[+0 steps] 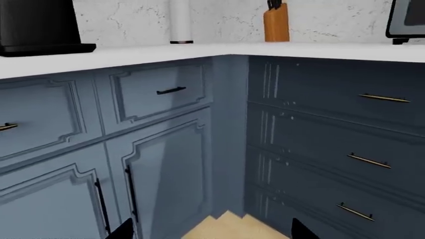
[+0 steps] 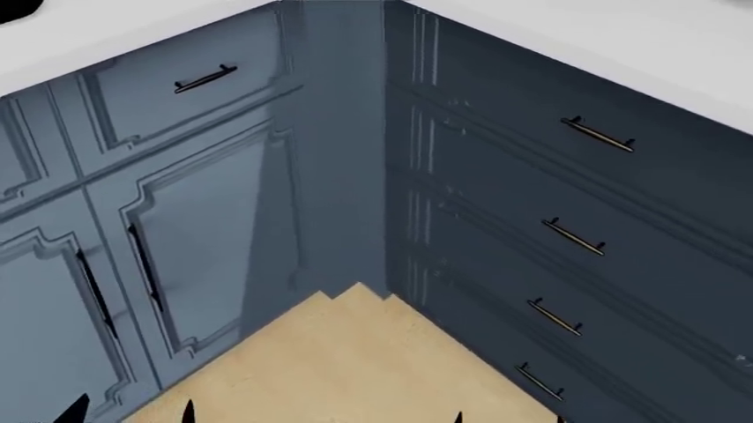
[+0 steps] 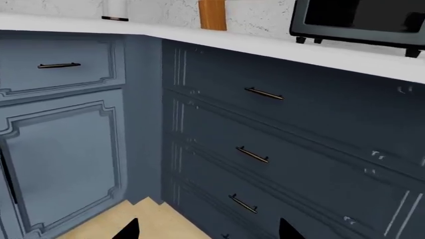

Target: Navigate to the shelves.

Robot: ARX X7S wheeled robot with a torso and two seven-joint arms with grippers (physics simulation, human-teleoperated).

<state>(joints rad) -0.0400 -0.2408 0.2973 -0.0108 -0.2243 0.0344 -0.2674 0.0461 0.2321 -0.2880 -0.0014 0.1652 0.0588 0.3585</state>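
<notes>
We see no shelves in any view. Our left gripper (image 1: pixel 209 231) and right gripper (image 3: pixel 207 230) hang spread apart, grasping nothing, facing a corner of blue cabinets (image 2: pixel 189 220) and drawers (image 2: pixel 565 229) under a white countertop (image 1: pixel 199 51).

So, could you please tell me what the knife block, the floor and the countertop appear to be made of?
Knife block: looks like wood, with a warm orange-brown matte face.
Floor: pale wood or laminate, judging by its tan colour; grain is too faint to confirm.
Countertop: plain white with a smooth matte look, possibly stone or laminate.
</notes>
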